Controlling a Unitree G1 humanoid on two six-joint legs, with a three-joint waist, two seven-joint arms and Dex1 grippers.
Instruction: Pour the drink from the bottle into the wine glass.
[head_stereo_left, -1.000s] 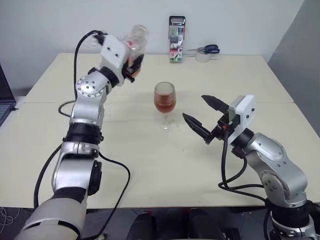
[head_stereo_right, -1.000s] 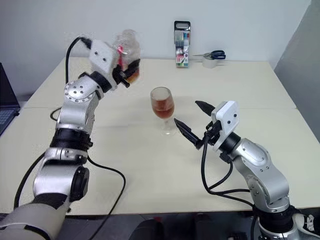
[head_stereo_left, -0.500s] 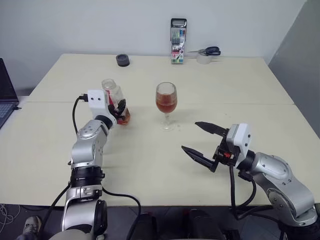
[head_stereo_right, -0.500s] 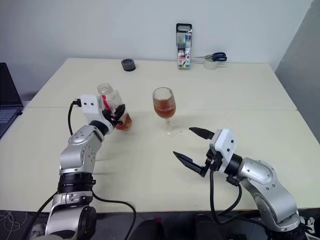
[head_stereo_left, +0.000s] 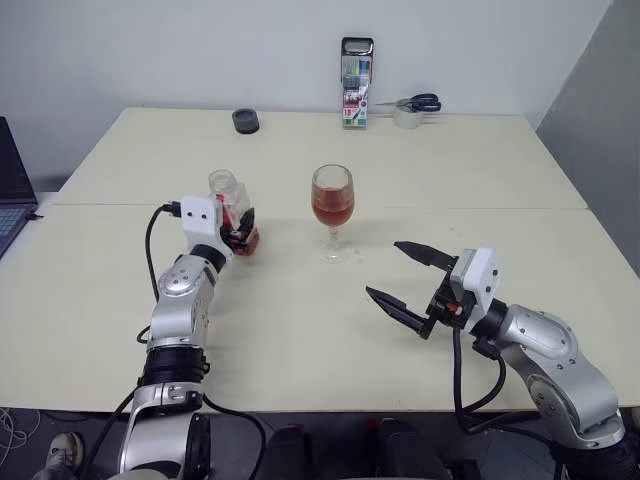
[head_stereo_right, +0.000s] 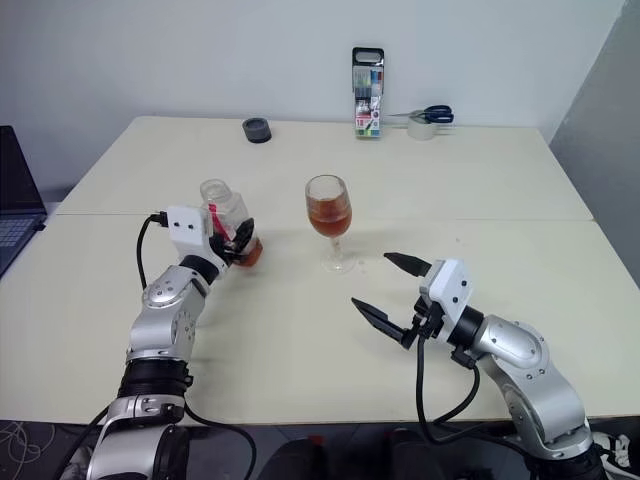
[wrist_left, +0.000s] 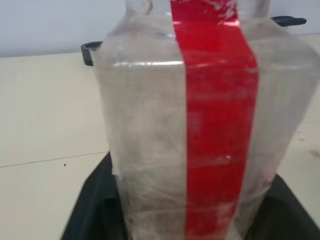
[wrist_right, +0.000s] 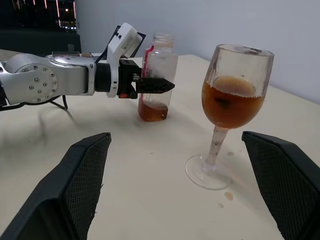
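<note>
Reddish-brown drink fills the wine glass mid-tabletop; bottle upright beside it between the left tool's fingers, grip uncertain; right tool spread wide, empty.

No writing can be read anywhere. The red strip down the side of the small clear plastic bottle is plain, with no letters or numbers on it. The tall marker case standing at the far edge of the pale counter has coloured patches on its front, but they are too small to make out as words.
</note>
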